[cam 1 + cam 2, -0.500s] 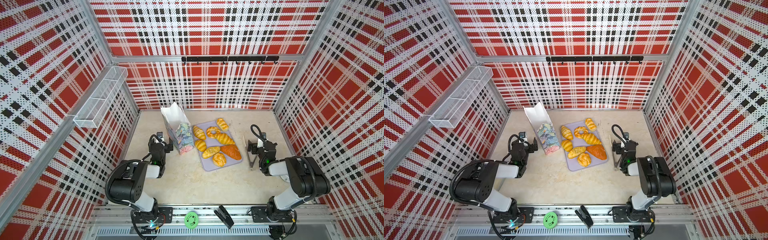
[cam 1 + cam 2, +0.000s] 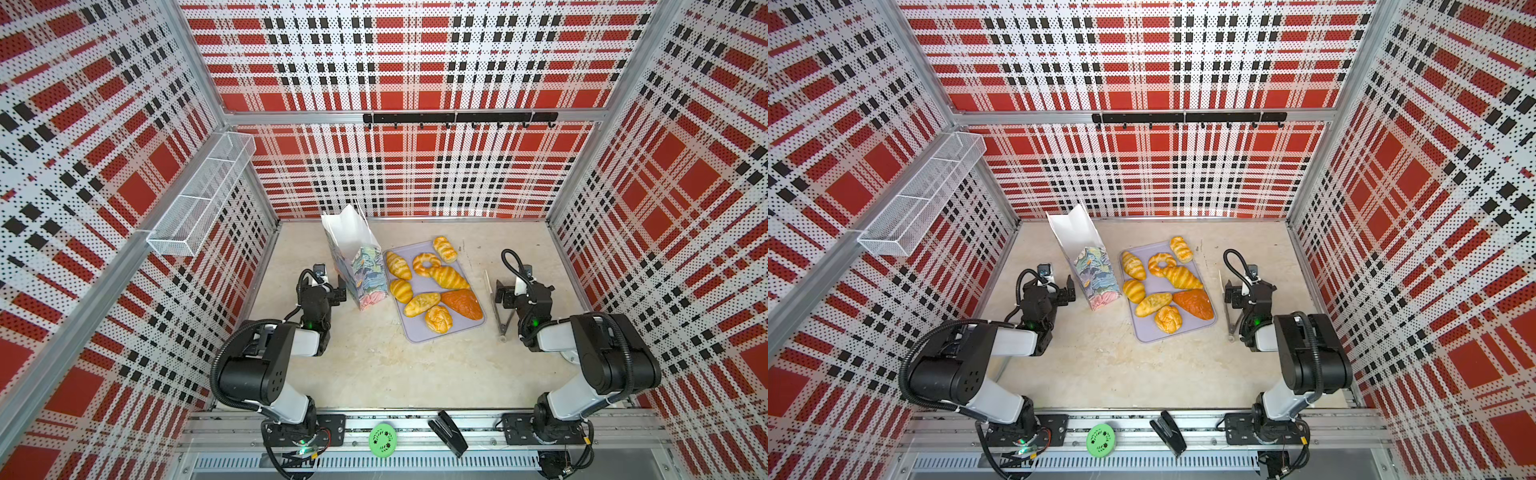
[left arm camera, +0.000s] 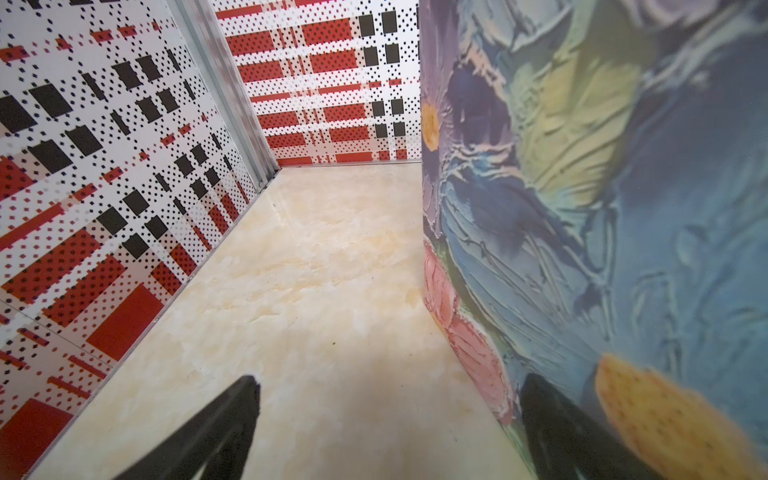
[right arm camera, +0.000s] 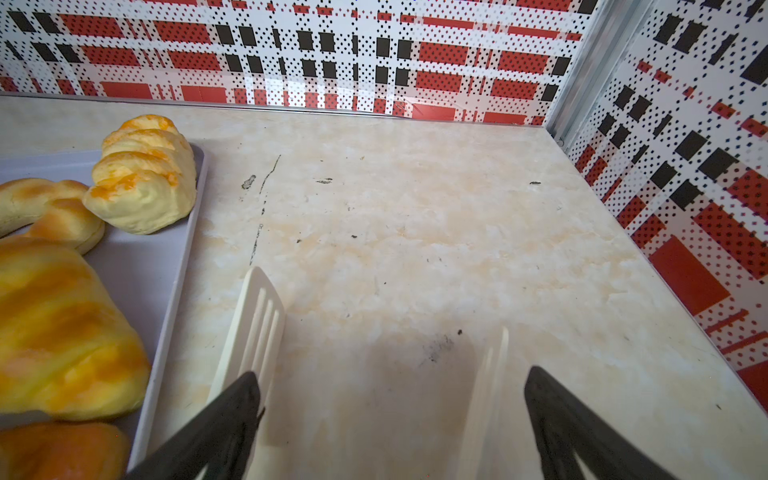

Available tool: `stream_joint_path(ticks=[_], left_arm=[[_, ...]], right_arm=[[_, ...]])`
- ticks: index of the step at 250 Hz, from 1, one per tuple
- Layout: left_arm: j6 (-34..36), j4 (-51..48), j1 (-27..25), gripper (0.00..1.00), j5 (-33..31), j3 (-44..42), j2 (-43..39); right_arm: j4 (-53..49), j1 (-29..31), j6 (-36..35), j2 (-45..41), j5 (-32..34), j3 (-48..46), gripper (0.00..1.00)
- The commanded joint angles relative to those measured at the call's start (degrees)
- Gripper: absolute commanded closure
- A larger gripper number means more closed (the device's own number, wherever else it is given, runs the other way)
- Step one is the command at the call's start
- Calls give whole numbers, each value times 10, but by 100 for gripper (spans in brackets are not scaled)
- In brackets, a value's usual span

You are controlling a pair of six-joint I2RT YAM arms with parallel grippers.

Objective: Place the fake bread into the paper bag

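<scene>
Golden-yellow fake bread (image 2: 449, 277), all eight pieces, lies on the lavender tray (image 2: 415, 332); none is bagged yet. The paper bag (image 2: 361, 270) stands upright just beside the tray. On the tray's opposite side, white-tipped tongs (image 4: 257, 316) lie on the surface (image 4: 415, 208). The step in hand looks like fetching that tool. The right gripper (image 4: 390, 374) hangs low astride the tongs, jaws apart, and must next close on them. The left gripper (image 3: 388, 380), equally wide, sits low with one finger at the bag's printed wall, probably to steady it.
</scene>
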Motion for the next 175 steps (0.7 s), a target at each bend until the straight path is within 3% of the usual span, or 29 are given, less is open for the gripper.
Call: stream_joint_path(ticks=[1,35,161,175], left_arm=[[-9,-4,7,1,12,10,2],[-16,-16,18,1,36,15,0],[-18,-15,17,1,33,13,-1],[-21,-9,6,1,-28,10,-17]], right_arm=[[23,-2,1,-9,-5,8,0],[23,-3,2,-9,-5,8,0],[26,-3,1,-10,-8,6,0],[20,-3,2,-25,-3,4,0]])
